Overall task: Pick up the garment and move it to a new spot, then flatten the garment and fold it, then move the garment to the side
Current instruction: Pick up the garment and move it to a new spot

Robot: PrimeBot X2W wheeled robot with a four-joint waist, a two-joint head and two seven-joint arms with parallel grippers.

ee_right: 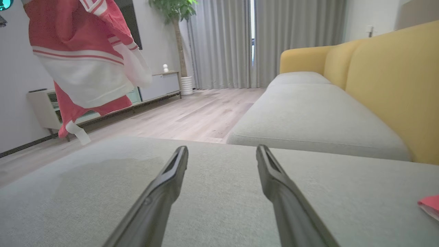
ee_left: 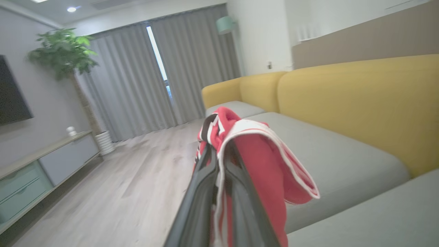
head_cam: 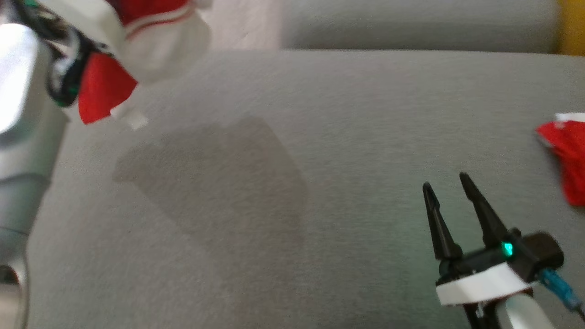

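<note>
Grey sofa cushion (head_cam: 292, 205), living rm w/ yellow backrest (ee_left: 360, 103) behind: L tool (ee_left: 219, 147) is clenching a bunched fold of the red-and-white garment (head_cam: 151, 41) and holding it in the air over the cushion's left side. The hem and a small white tag (head_cam: 130, 116) are dangling, apparently clear of the fabric below, and a shadow (head_cam: 219, 183) is falling underneath. R tool (head_cam: 445, 180) is hovering low over the cushion at near right, fingers spread, grasping nothing. A second red cloth (head_cam: 564, 155) is lying at the cushion's right edge, well apart from both tools.

Likely trouble from here:
- The pinch is looking narrow vs. the bulk hanging off it, so a quick swing could be pulling the fold free and dropping the garment short.
- If carried too low, the trailing hem risks dragging on the cushion and rolling under.
- Since it is hanging in a wad, it will prob. be landing in a heap, making flattening harder.
- Setting down too far right risks overlapping the other red cloth or snagging on R tool's open fingers.
</note>
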